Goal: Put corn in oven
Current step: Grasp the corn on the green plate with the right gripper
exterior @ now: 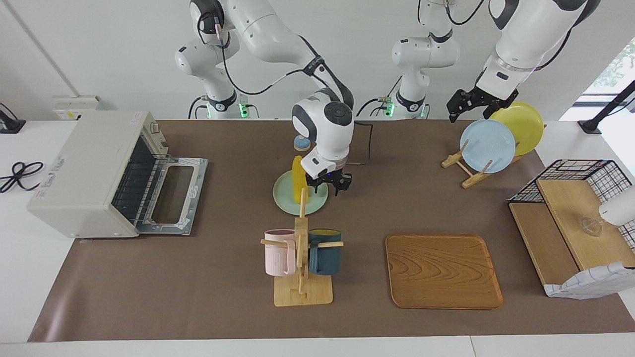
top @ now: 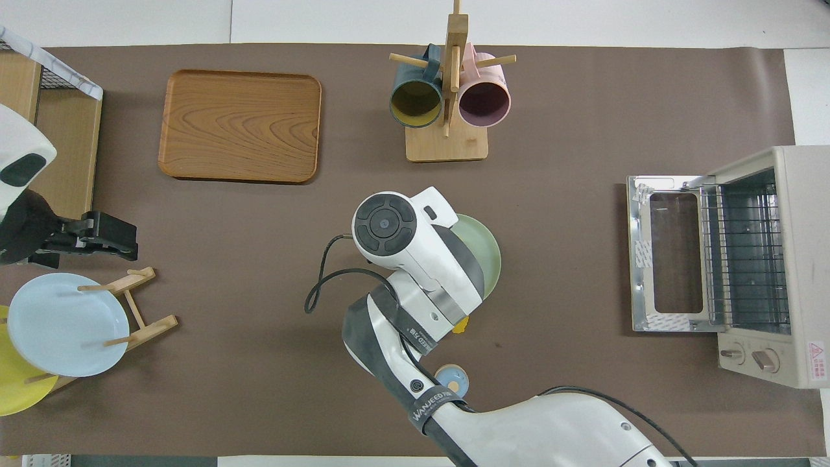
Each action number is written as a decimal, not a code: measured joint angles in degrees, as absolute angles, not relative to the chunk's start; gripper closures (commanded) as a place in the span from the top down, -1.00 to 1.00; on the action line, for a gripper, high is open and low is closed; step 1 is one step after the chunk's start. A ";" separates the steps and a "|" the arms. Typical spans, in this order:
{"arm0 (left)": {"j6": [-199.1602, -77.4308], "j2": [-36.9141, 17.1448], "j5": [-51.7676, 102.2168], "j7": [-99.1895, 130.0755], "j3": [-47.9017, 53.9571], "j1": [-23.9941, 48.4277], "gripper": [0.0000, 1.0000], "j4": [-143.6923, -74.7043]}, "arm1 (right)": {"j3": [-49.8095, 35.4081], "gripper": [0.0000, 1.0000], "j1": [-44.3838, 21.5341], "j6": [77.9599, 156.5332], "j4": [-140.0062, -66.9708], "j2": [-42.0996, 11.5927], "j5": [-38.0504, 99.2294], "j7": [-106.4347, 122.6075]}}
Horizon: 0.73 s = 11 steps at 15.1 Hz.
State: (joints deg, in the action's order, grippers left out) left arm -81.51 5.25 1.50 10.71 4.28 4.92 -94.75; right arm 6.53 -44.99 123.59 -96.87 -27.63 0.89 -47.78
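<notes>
While the off-white toaster oven (exterior: 94, 171) stands door-down to receive it, the bright yellow corn cob (exterior: 298, 179) lies on a pale green plate (exterior: 284, 194); right gripper (exterior: 327, 184) hovers beside it, grip unclear; left gripper (exterior: 471, 103) waits open above the plate rack (exterior: 459, 166).

White wall (exterior: 99, 44), brown-covered table (exterior: 198, 297) (bright window (exterior: 615, 64) at one end)
</notes>
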 measured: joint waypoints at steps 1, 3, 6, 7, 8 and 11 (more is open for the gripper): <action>-81.83 4.98 1.69 10.71 4.26 4.92 1.00 -93.99 | 6.15 0.21 -45.23 125.25 -97.86 -27.57 0.90 -47.79; -81.70 4.05 1.78 10.70 4.26 4.98 1.00 -91.30 | 5.72 0.11 -46.01 128.02 -100.24 -27.42 0.91 -47.88; -80.98 2.97 1.78 10.70 4.26 5.11 1.00 -88.80 | 5.74 -0.45 -46.34 129.04 -102.78 -26.94 0.91 -47.89; -80.87 2.78 1.78 10.67 4.27 5.15 1.00 -88.80 | 5.76 -0.92 -46.32 129.07 -103.27 -26.67 0.90 -47.89; -80.74 2.55 1.78 10.63 4.30 5.18 1.00 -88.85 | 5.84 -1.00 -46.28 128.95 -103.60 -26.27 0.91 -47.89; -80.60 1.88 1.80 10.55 4.40 5.32 1.00 -89.01 | 6.00 -1.00 -46.10 126.70 -103.52 -25.38 0.75 -46.50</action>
State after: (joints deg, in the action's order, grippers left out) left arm -80.60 1.88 1.80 10.55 4.40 5.32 -89.01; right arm 6.00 -46.10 126.70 -103.52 -25.38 0.75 -46.50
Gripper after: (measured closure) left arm 0.000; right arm 0.921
